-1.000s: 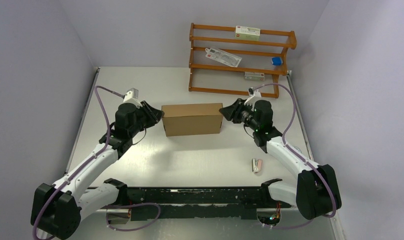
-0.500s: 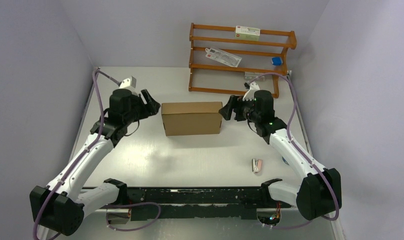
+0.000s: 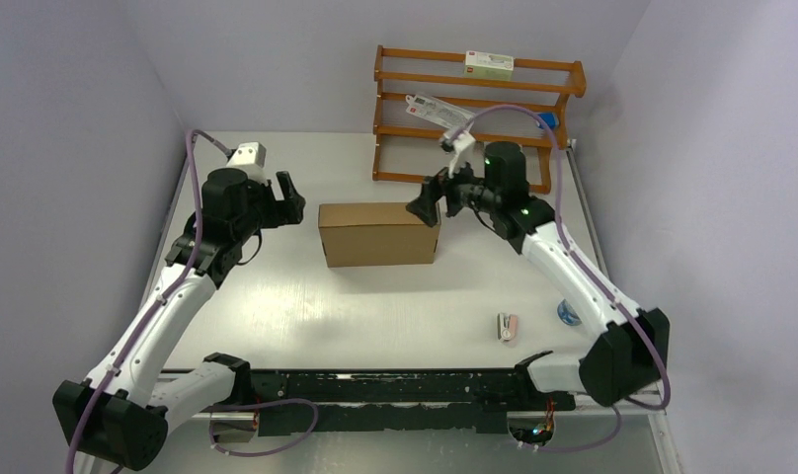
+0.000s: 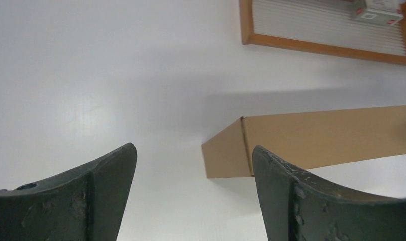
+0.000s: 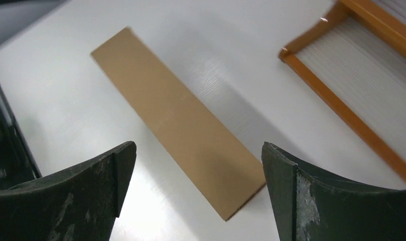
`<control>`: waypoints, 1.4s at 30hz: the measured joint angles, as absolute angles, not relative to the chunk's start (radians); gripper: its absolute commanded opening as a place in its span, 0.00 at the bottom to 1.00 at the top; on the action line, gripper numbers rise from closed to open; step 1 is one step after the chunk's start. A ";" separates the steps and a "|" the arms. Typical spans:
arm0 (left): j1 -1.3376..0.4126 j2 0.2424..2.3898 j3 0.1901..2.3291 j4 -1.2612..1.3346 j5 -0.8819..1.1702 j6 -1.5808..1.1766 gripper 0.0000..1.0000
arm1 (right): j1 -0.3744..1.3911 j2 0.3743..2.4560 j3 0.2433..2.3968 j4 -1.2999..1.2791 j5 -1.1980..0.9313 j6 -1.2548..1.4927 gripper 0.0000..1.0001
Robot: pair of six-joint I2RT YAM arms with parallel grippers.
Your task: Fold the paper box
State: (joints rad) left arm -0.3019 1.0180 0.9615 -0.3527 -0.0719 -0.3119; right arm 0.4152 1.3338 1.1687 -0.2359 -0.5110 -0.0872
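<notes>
Black left tool [image 3: 288, 196] and black right tool [image 3: 425, 202] both gape wide, gripping nothing, one off each end of the plain brown corrugated cardboard box [image 3: 378, 234], which sits closed mid-way across the white counter [image 3: 395, 306]. The folding looks done; the next move likely calls for bringing the right tool in over the box's top.

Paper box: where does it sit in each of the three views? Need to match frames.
Top external: paper box at the picture's centre, closed, long side across.
Left wrist: paper box in the right half, near corner just right of centre.
Right wrist: paper box central, running diagonally upper left to lower right.
Shared landmark: wooden rack, beyond the box.
</notes>
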 measured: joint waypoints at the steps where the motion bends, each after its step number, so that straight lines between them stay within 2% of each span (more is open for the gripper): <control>1: -0.309 1.007 0.958 -0.358 -0.094 -0.302 0.90 | 0.433 1.369 1.213 -0.271 -0.527 -0.137 1.00; 8: -0.349 0.945 0.919 -0.387 -0.199 -0.271 0.89 | 0.556 1.596 1.456 -0.508 -0.543 -0.428 1.00; 15: -0.357 0.924 0.915 -0.402 -0.257 -0.265 0.88 | 0.621 1.714 1.557 -0.660 -0.524 -0.612 0.99; 19: -0.357 0.917 0.915 -0.404 -0.291 -0.265 0.87 | 0.640 1.765 1.611 -0.695 -0.482 -0.668 0.95; 25: -0.358 0.917 0.915 -0.413 -0.313 -0.265 0.87 | 0.667 1.812 1.617 -0.742 -0.431 -0.715 0.89; 30: -0.358 0.917 0.915 -0.413 -0.316 -0.265 0.86 | 0.692 1.814 1.626 -0.774 -0.390 -0.738 0.73; 37: -0.358 0.916 0.915 -0.416 -0.330 -0.265 0.86 | 0.745 1.774 1.596 -0.768 -0.250 -0.738 0.71; 42: -0.358 0.906 0.915 -0.418 -0.340 -0.265 0.86 | 0.817 1.640 1.446 -0.663 -0.074 -0.746 0.68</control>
